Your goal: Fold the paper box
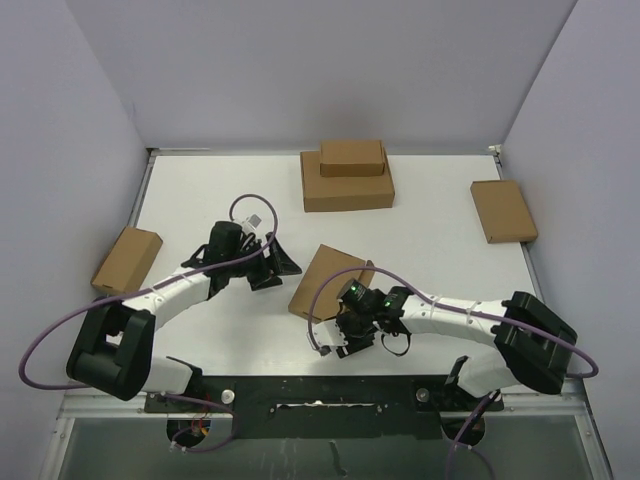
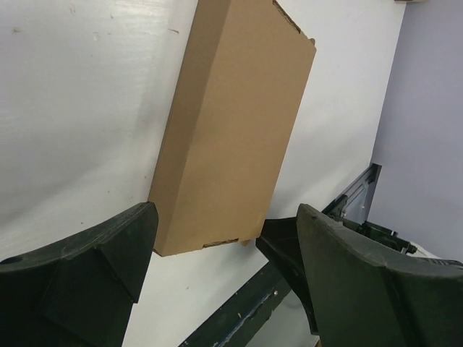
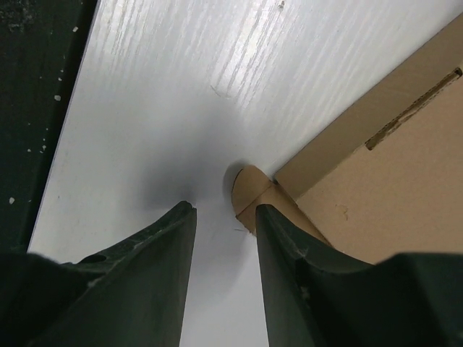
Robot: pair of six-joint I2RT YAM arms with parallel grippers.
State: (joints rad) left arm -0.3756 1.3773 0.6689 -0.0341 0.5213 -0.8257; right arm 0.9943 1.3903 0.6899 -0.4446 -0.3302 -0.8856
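The paper box (image 1: 330, 280) lies closed and flat on the white table (image 1: 440, 260), a plain brown cardboard rectangle set at an angle. My left gripper (image 1: 275, 270) is just left of it, open, with nothing between its fingers. In the left wrist view the paper box (image 2: 231, 123) lies ahead of the open left gripper (image 2: 224, 217), apart from both fingers. My right gripper (image 1: 338, 338) is at the box's near corner. In the right wrist view its jaws stand narrowly apart, empty (image 3: 226, 210). A rounded cardboard tab (image 3: 247, 189) sticks out of the box (image 3: 383, 181) right at the right fingertip (image 3: 278, 224).
Two stacked brown boxes (image 1: 347, 188) stand at the back middle. Another box (image 1: 503, 211) lies at the right edge, and one more (image 1: 127, 259) hangs over the left edge. The dark front rail (image 1: 300, 385) runs just below the right gripper.
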